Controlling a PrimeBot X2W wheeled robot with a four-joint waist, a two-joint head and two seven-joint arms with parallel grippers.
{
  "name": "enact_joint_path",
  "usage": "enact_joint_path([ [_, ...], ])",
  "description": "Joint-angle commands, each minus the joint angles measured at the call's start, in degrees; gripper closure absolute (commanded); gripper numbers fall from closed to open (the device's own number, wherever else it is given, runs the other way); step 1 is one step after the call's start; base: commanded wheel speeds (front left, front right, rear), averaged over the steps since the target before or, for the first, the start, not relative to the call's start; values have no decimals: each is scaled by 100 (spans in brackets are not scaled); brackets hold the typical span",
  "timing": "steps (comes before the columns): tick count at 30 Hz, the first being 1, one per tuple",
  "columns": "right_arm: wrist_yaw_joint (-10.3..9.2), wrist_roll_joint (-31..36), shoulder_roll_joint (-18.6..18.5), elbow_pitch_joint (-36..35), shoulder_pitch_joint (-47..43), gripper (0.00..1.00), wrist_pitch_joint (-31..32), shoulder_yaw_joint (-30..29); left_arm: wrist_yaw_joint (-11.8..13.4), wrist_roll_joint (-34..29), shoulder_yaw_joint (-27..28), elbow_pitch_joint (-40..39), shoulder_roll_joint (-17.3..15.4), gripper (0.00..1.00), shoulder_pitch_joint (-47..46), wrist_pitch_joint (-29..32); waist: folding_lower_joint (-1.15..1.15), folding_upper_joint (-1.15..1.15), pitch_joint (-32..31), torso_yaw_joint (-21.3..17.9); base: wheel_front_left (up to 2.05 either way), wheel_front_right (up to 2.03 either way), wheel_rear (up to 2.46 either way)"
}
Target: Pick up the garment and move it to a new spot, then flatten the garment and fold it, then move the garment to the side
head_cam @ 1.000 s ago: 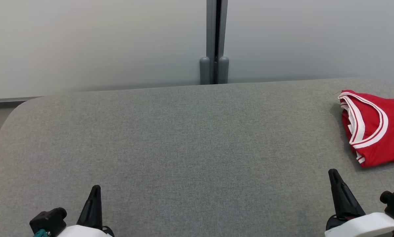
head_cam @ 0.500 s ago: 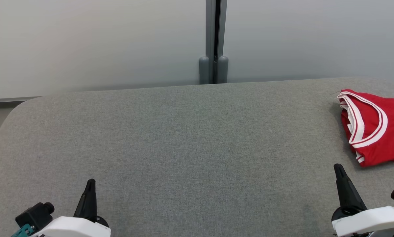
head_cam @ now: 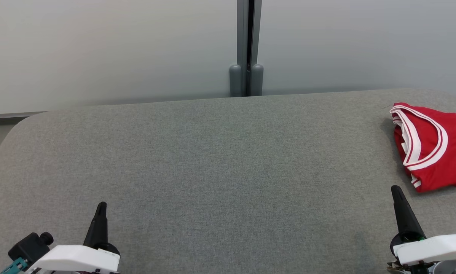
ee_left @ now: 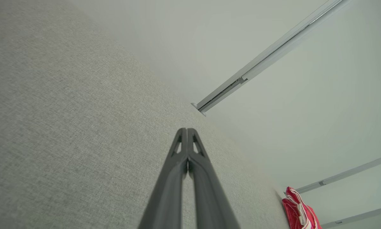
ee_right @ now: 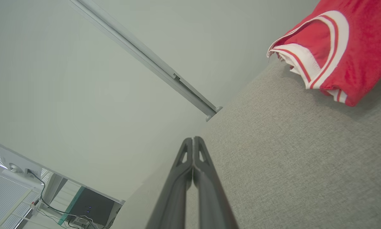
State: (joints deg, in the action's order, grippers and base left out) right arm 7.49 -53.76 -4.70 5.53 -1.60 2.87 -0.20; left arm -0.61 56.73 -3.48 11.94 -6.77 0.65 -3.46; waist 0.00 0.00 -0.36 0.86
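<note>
At the right gripper [head_cam: 396, 189]: its 2 dark fingers are pressed together with nothing between them, tips pointing forward over bare cloth.
Just ahead of its tips: a short strip of the grey padded surface [head_cam: 212, 160], then the near corner of the garment.
Garment [head_cam: 437, 148]: a red jersey with white trim, lying ahead of the right gripper and outward to its right. It is near but not touching. In the right wrist view the garment [ee_right: 346, 47] sits up and to the right of the closed tips [ee_right: 193, 139].
Lie of the garment: it looks folded in layers, with the trimmed opening turned inward toward the middle of the surface. The edge closest to the gripper runs roughly away from the robot. Its outer part passes the head view's border, so the long axis cannot be told.
Left gripper [head_cam: 101, 206]: also closed and empty, tips forward.
From the left gripper: the garment [ee_left: 300, 210] is well apart, far across to its right.
Nearer arm: the right, clearly.
Judgement: a reach would go forward and a little outward with the right arm, and the fingers would have to part first. The garment already lies at the surface's side, so little of the task seems left.
</note>
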Motion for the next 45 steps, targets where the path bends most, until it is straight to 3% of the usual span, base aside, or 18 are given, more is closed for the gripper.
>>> enact_joint_path([
  [1,1,-158,-39,-17,145,100,16,-37,-54,133,71,-42,-26,100,-186,37,0,0,1,-1,0,0,0],
  [45,1,-2657,23,545,576,100,162,-320,-480,2392,666,119,226,100,-536,647,0,0,31,-49,0,0,0],
])
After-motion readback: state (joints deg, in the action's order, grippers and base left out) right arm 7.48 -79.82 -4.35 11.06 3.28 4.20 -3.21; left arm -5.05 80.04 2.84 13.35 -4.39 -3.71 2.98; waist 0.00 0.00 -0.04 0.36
